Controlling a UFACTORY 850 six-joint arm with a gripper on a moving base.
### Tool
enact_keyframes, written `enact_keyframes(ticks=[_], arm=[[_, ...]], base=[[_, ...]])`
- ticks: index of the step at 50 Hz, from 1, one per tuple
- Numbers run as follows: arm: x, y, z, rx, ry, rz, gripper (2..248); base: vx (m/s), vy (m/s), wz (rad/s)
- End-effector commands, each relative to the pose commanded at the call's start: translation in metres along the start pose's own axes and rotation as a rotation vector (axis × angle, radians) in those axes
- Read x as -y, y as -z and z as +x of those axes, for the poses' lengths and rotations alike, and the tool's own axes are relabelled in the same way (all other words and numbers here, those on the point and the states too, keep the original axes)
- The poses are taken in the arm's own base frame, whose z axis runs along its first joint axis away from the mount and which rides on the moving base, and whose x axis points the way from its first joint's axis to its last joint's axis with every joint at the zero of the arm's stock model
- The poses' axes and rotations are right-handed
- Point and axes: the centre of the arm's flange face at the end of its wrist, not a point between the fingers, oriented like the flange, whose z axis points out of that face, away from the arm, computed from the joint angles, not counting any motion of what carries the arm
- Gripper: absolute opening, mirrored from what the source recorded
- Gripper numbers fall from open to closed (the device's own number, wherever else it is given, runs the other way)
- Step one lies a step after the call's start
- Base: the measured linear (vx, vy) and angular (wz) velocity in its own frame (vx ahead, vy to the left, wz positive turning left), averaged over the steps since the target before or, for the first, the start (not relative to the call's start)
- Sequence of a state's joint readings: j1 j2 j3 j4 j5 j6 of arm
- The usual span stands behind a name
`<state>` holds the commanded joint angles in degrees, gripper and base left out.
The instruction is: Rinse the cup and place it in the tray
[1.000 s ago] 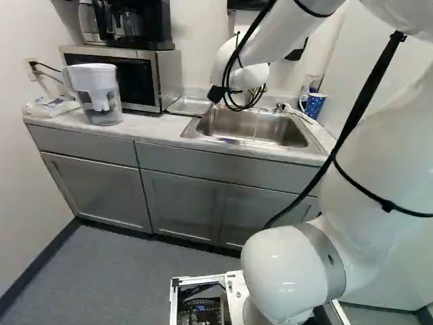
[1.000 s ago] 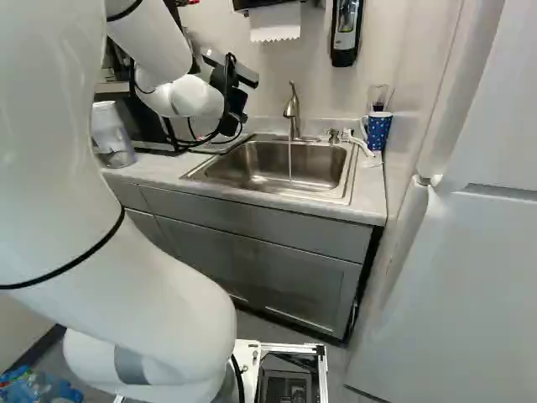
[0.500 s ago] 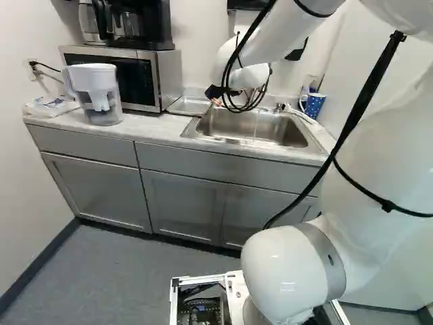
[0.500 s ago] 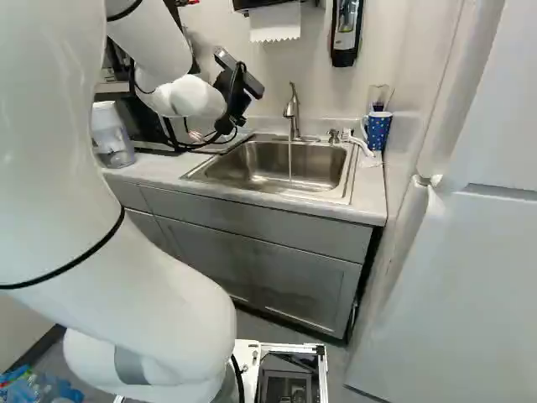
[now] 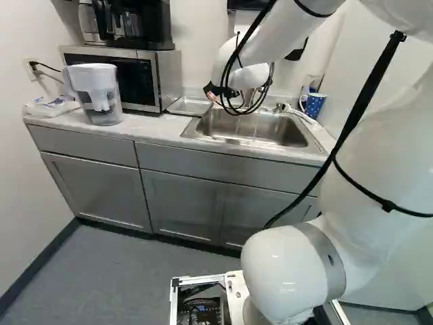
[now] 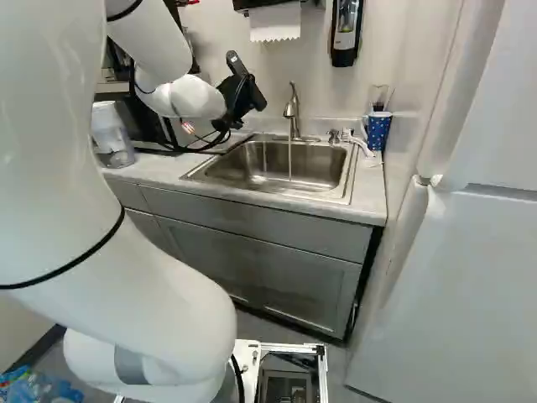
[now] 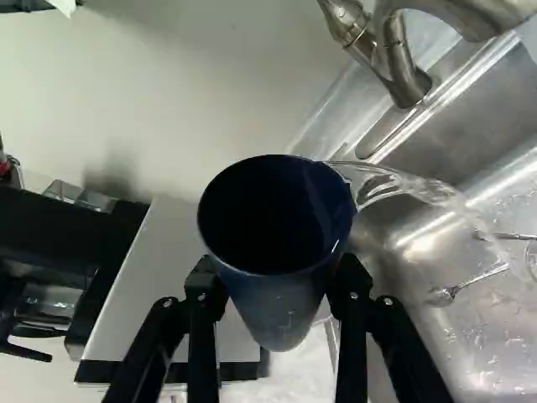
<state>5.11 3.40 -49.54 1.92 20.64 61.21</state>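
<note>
Cup (image 7: 277, 302), smooth, tapered, gripped; water (image 7: 432, 191), glassy, arcing

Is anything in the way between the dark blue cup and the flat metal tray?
Nothing visible stands between them. The black two-fingered gripper holds the tapered dark blue cup. The shallow metal tray lies between the steel sink and the boxy silver microwave.
</note>
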Motion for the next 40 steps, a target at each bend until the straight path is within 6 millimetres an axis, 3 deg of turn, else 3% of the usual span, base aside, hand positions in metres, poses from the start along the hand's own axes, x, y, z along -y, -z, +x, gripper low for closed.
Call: enact_keyframes(ticks=[40], arm=[[0.0000, 0.0000, 0.0000, 0.000, -0.420, 0.000, 126]], base=[[0.000, 0.000, 0.000]])
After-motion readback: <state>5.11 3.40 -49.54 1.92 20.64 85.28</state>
